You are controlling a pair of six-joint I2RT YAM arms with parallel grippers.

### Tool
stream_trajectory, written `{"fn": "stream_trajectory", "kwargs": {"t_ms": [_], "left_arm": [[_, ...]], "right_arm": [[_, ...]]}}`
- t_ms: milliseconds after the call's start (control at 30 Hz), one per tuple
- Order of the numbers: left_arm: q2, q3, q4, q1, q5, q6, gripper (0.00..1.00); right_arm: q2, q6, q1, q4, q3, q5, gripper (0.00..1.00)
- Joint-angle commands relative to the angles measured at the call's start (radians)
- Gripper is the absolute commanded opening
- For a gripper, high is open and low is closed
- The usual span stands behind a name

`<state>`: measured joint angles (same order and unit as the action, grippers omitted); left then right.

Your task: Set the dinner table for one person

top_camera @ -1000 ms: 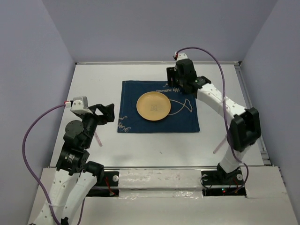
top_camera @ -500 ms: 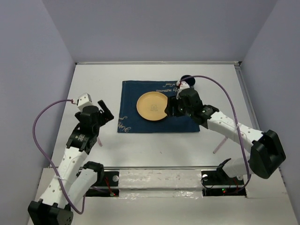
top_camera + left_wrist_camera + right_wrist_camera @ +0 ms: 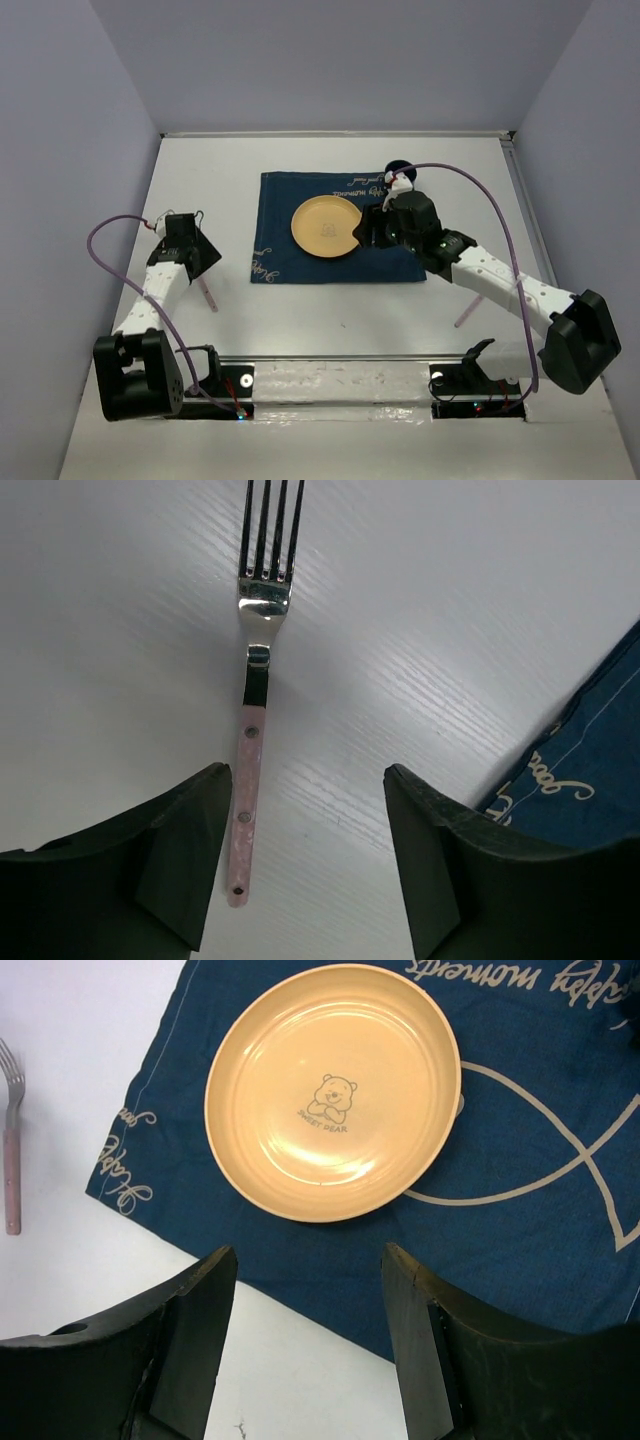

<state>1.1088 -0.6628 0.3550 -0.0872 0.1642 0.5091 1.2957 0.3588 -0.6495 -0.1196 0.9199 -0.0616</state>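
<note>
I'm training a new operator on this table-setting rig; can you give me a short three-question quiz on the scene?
1. True or false: the yellow plate lies on the blue placemat.
2. What does the left pincer hover over? A) a spoon B) the fork C) a cup
3. What is printed in the middle of the plate?

Key:
1. True.
2. B; the fork lies on the dinner table, its pink handle between open jaws, not gripped.
3. A small bear.

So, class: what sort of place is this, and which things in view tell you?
Probably a robot test cell staged as a dining spot: a white tabletop boxed in by lavender walls, two arms bolted at its edge, and a placemat with a plate.
</note>
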Motion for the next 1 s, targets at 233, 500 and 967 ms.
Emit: {"fn": "stream_trajectory", "kwargs": {"t_ms": [233, 500, 967], "left_arm": [[0.220, -0.001, -0.087, -0.028, -0.009, -0.046, 0.48], [0.235, -0.008, -0.079, -0.046, 0.014, -0.040, 0.56], [0.238, -0.005, -0.065, -0.049, 0.035, -0.040, 0.56]], "right_arm": [[-0.053, -0.006, -0.006, 0.074, -0.036, 0.000, 0.65], [-0.073, -0.006, -0.006, 0.075, -0.052, -0.014, 0.64], [-0.058, -0.003, -0.006, 0.077, -0.053, -0.014, 0.64]]}}
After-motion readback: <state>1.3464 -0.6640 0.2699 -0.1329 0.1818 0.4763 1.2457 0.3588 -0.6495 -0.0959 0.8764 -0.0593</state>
